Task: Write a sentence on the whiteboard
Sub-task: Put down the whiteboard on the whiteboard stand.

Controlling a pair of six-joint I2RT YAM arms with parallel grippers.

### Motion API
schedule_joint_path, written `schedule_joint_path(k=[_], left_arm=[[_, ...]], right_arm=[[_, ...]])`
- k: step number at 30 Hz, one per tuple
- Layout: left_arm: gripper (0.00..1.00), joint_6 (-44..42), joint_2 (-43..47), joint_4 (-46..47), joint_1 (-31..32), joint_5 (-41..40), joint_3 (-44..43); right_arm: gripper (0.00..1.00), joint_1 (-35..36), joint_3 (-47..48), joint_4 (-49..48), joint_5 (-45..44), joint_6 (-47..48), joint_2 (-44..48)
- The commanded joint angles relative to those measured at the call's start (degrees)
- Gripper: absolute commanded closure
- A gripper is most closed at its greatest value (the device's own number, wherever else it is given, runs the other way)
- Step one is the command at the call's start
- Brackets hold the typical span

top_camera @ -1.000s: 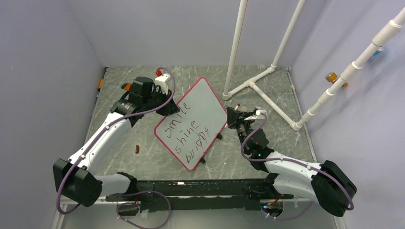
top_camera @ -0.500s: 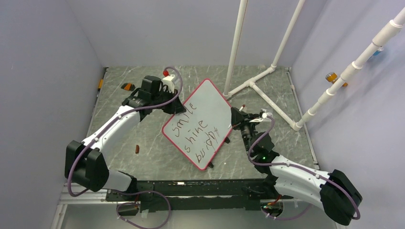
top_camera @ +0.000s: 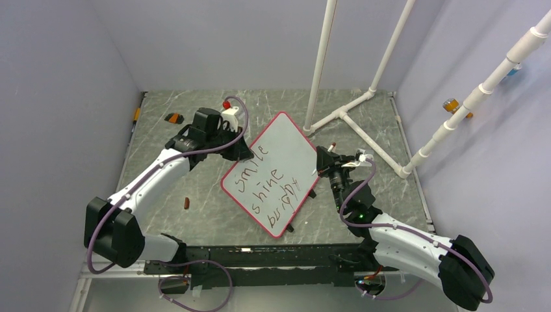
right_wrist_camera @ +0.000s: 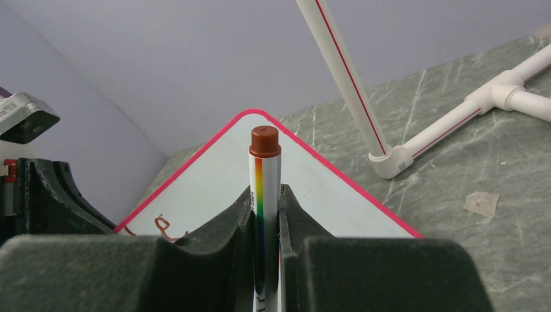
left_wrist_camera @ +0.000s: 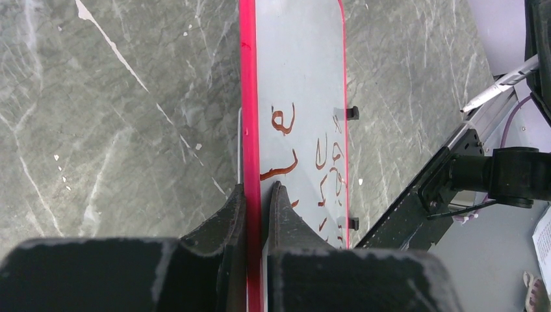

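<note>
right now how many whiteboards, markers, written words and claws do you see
whiteboard: 1
marker: 1
written words: 3
left claw and right claw: 2
total: 7

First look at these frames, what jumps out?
The red-rimmed whiteboard mid-table, set diagonally, bearing the sentence "smile shine" plus a scrawled third word. The left gripper clamps its rim, and the right gripper beside its right edge holds a brown-ended marker.

Left claw (left_wrist_camera: 257,190) clamps the red rim of the whiteboard (left_wrist_camera: 299,65).
</note>
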State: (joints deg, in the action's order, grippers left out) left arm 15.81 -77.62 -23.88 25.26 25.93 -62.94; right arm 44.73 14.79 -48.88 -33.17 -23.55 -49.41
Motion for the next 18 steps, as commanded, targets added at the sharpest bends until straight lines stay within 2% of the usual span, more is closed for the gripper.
schedule_joint_path(k=[1,4,18], left_arm=[[1.00,-5.8,0.5,-9.7,1.7,-3.4,2.5],[1.00,-5.4,0.4,-10.3,1.8,-4.5,2.8],[0.78,-4.0,1.7,-9.4,2.0,-7.0,4.9]], right_arm=[[1.00,0.3,-0.2,-0.2,-1.0,0.9,0.8],[1.00,0.3,-0.1,-0.2,-0.9,0.8,0.5],[1.00,0.3,-0.1,0.5,-1.1,0.3,0.6]])
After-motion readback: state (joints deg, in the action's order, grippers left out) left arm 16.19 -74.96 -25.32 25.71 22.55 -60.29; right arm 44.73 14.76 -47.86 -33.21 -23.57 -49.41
